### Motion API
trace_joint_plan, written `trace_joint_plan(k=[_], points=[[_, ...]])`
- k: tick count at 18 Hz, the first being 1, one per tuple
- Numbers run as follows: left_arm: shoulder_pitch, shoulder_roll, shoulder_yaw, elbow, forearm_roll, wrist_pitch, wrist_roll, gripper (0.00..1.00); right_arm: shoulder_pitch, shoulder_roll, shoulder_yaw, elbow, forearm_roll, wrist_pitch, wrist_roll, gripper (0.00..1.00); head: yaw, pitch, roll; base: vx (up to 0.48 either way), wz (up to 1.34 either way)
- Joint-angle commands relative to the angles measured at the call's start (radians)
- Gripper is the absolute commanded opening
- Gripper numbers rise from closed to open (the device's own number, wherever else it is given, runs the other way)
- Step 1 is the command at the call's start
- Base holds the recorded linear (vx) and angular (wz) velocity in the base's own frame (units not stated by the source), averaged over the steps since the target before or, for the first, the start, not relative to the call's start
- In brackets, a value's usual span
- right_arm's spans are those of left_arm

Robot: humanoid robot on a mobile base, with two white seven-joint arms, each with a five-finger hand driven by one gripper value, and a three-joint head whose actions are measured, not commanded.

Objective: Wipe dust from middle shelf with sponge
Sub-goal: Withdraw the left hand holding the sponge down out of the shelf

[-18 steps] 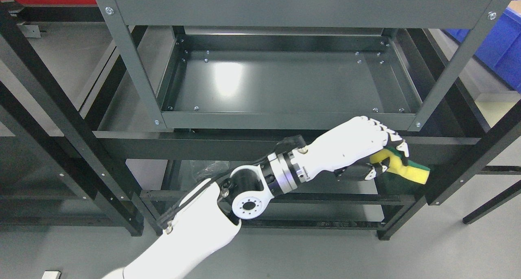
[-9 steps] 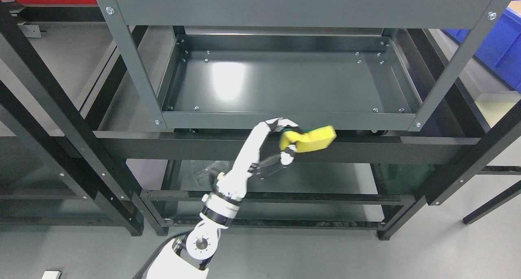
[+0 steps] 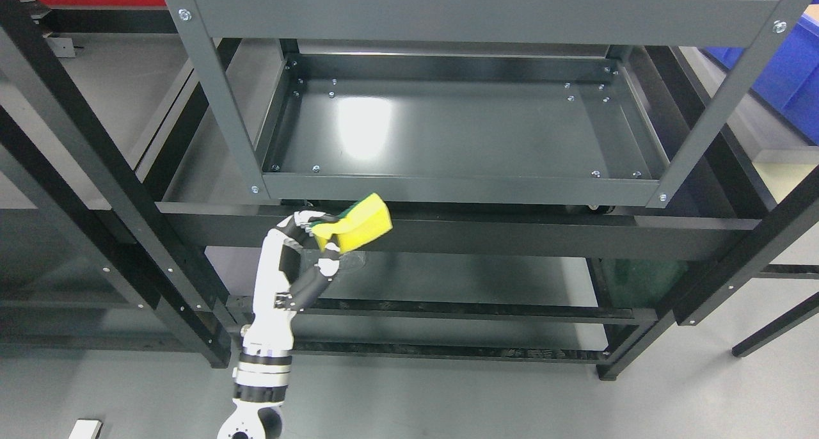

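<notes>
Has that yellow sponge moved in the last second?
Yes. The left hand has carried the sponge leftward along the shelf's front rail, from the right corner post to near the left one.

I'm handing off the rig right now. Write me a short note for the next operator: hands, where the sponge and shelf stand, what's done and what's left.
Left hand: shut on the yellow-and-green sponge, raised in front of the rack, below the front lip of the middle shelf near its left end.
Right hand: not in view.
Sponge: in the air, not touching the shelf surface.
Middle shelf: dark grey tray, nothing on it; dust too fine to judge from the head view.
Done: sponge is grasped.
Left: lift the sponge over the lip, press it down and wipe across the tray.
</notes>
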Motion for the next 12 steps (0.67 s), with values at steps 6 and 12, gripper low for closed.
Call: trace_joint_plan(k=[6,12], points=[[0.081,0.015,0.186,-0.057,0.041,-0.004,-0.007,0.01,0.000,-0.017,0.000,-0.017,0.000,0.000,-0.001,1.00,0.0000,0.000,0.000,-0.005,0.03],[0.081,0.015,0.147,-0.054,0.041,-0.004,-0.044,0.01,0.000,-0.017,0.000,-0.017,0.000,0.000,-0.001,1.00,0.0000,0.000,0.000,-0.001,0.00]])
